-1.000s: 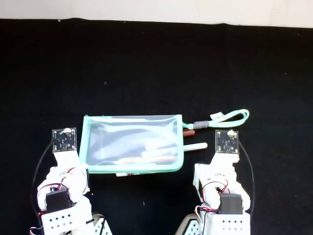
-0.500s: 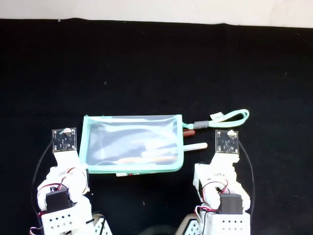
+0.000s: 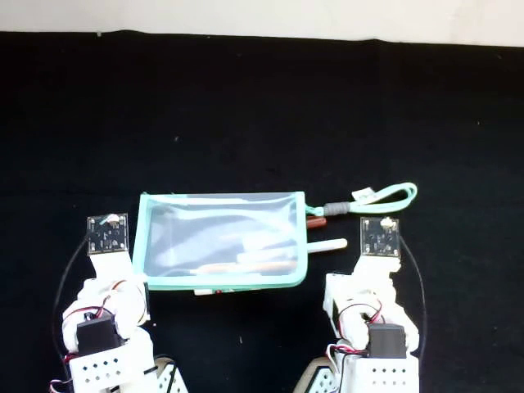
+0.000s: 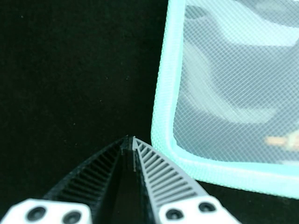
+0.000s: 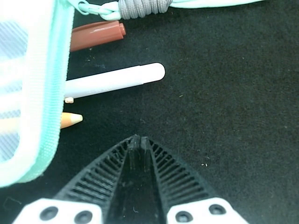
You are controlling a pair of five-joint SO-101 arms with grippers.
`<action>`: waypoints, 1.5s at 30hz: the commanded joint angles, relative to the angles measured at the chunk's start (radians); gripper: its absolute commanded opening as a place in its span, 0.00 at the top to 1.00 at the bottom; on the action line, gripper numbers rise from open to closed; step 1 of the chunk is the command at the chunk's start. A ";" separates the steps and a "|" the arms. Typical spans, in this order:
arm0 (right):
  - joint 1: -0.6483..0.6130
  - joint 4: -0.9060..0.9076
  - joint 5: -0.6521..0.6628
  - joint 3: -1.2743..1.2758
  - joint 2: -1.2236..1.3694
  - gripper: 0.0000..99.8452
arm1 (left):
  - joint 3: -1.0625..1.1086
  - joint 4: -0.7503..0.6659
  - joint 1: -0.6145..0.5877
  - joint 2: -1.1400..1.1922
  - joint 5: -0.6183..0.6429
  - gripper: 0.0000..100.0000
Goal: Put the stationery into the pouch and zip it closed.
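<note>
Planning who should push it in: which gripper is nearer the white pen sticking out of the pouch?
Right. The right gripper sits just short of the white pen; the left gripper is at the far end of the pouch.

The left gripper (image 4: 130,139) is hanging over the black table (image 4: 70,70), its fingers pressing together at the tips and gripping nothing. The pouch (image 4: 224,84) is lying just beside it, its mint-green edging turning a corner near the fingertips. An orange shape (image 4: 280,140) is showing dimly through the mesh.
</note>
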 commanded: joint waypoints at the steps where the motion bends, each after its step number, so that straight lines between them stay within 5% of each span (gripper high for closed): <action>1: 0.008 0.007 -0.008 0.136 -0.010 0.99 | 0.013 0.005 0.016 -0.007 0.006 0.99; 33: -0.021 -0.035 -0.008 0.136 -0.010 0.99 | 0.013 -0.011 0.019 -0.008 0.003 0.99; 45: -0.022 -0.372 -0.011 0.136 -0.010 0.99 | 0.004 -0.353 0.019 -0.008 0.008 0.99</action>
